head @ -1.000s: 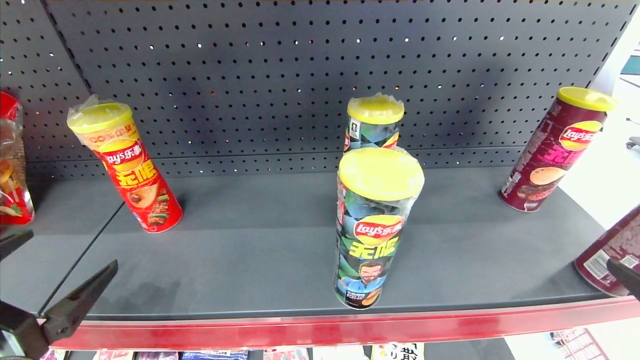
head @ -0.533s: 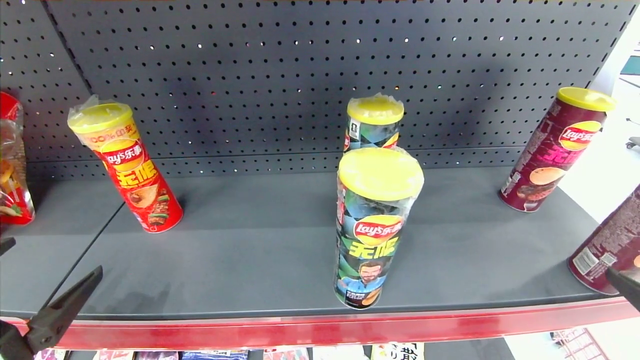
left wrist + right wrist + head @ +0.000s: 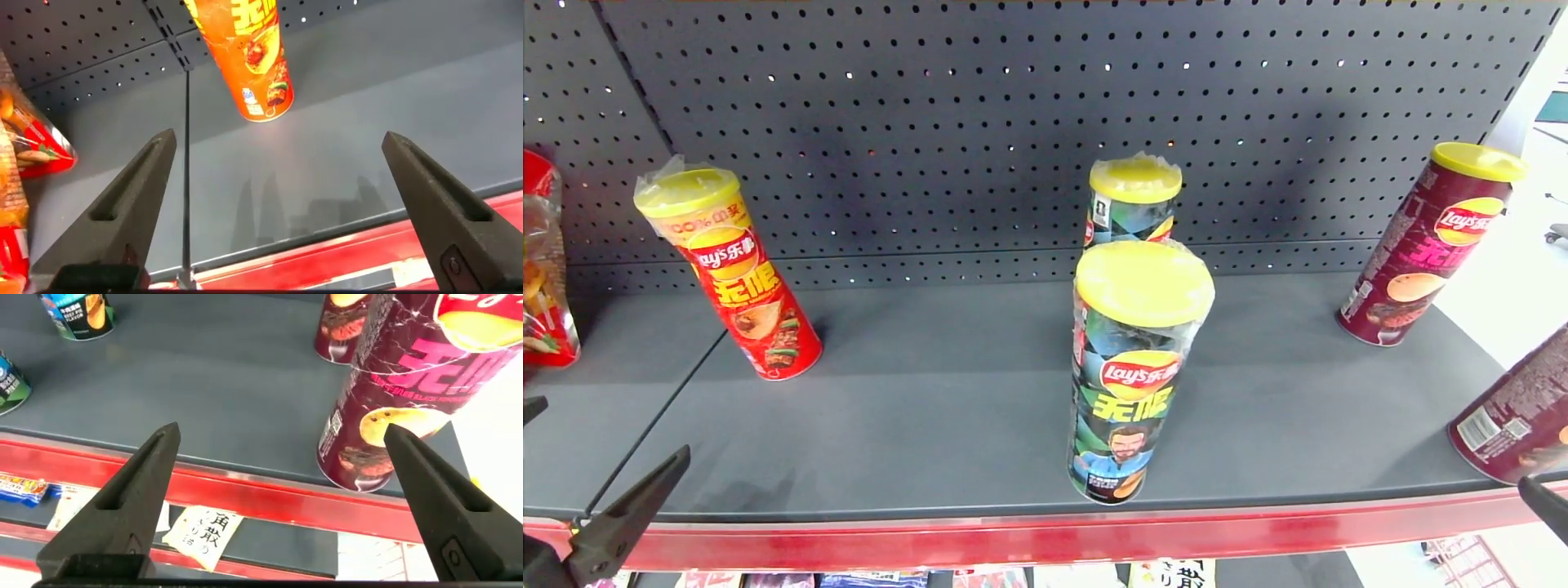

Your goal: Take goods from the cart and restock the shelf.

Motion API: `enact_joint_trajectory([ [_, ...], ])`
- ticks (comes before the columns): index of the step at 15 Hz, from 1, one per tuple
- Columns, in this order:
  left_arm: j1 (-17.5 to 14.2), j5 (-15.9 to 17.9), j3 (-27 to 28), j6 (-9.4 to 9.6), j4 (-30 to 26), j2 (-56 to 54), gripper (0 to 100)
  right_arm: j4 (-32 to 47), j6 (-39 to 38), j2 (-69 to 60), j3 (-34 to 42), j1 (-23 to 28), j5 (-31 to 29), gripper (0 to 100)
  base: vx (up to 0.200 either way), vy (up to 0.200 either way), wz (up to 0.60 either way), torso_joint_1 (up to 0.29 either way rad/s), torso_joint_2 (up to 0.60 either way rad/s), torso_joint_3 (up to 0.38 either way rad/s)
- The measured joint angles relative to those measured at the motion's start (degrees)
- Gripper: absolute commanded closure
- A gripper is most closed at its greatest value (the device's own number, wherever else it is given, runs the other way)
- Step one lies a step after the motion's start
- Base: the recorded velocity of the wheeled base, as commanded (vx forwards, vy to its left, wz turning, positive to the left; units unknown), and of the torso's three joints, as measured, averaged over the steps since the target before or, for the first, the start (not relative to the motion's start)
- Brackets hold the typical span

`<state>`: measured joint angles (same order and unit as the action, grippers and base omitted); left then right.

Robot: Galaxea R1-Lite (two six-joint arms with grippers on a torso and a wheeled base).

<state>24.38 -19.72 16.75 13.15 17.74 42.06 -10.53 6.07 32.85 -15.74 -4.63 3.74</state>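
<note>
Both empty and spread wide: the right gripper (image 3: pixel 282 431) sits just before the maroon chip canister (image 3: pixel 392 400), which stands at the grey shelf's (image 3: pixel 947 408) front right edge (above its red lip (image 3: pixel 1045 539)); the left gripper (image 3: pixel 279 139) hangs near the red canister (image 3: pixel 253 57).

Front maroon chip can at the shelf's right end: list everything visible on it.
The front maroon can is a tall tube in a glossy dark red wrap with a yellow-and-red logo, pink lettering, chip pictures and a white printed panel low on its side. Its base rests on the grey shelf just behind the red front strip; its top is cut off. The open right claw flanks it; contact cannot be told.
</note>
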Motion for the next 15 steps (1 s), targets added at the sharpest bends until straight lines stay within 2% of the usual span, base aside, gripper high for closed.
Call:
enact_joint_trajectory([
  [2, -0.07, -0.3, -0.6, 0.04, 0.05, -0.16, 0, -0.02, 0.0, -0.22, -0.11, 0.06, -0.46, 0, -0.2, -0.2, 0.0, 0.002, 0.0, 0.005],
  [6, -0.9, -0.35, -2.69, 0.01, 0.0, -1.44, 0, 0.05, 0.17, 0.09, -0.2, 0.12, -0.57, 0, -0.2, 0.0, 0.0, 0.005, 0.0, 0.007],
  [14, -1.84, -0.26, -3.44, 0.01, -0.06, -2.36, 0, -0.28, 1.17, 2.65, -0.9, 0.01, 0.3, 0, -0.2, 0.0, 0.0, 0.0, 0.0, 0.002],
  [15, -1.87, -0.2, -3.67, 0.09, -0.06, -2.36, 0, -0.46, 1.07, 3.5, -1.68, 0.12, 0.24, 0, 0.0, 0.0, 0.0, 0.0, 0.0, 0.0],
])
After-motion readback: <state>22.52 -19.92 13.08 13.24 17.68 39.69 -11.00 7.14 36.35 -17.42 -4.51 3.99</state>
